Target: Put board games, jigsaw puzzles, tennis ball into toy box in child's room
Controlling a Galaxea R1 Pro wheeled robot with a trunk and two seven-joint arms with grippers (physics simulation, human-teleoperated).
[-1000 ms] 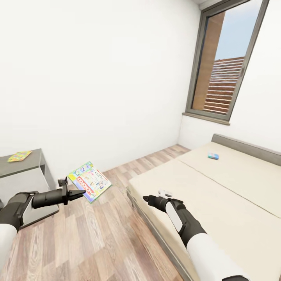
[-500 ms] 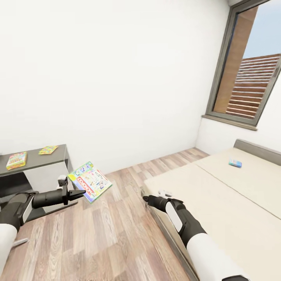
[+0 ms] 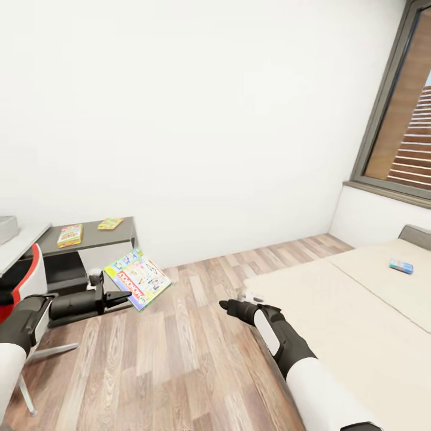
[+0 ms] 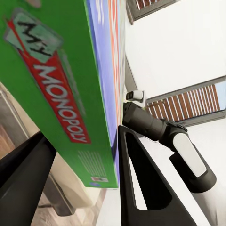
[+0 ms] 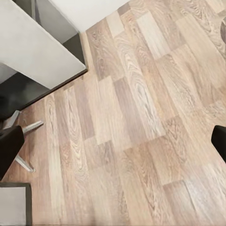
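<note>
My left gripper is shut on a board game, a colourful Monopoly box held tilted above the wood floor. In the left wrist view its green side sits between the dark fingers. My right gripper hangs open over the floor beside the bed, holding nothing. A small blue board game lies on the mattress near the headboard. The table stands at the left wall. On its dark top lie a jigsaw puzzle and another flat yellow-and-red box. A corner of the light grey toy box shows at the left edge.
A red-and-white chair stands in front of the table by my left arm, its metal legs on the floor. The window is at the far right. Open wood floor lies between bed and table, with the table's white panel nearby.
The whole picture has slid to the right, so the camera has turned left: more of the table and the chair have come into view. Both arms keep their pose, and the left gripper still holds the game.
</note>
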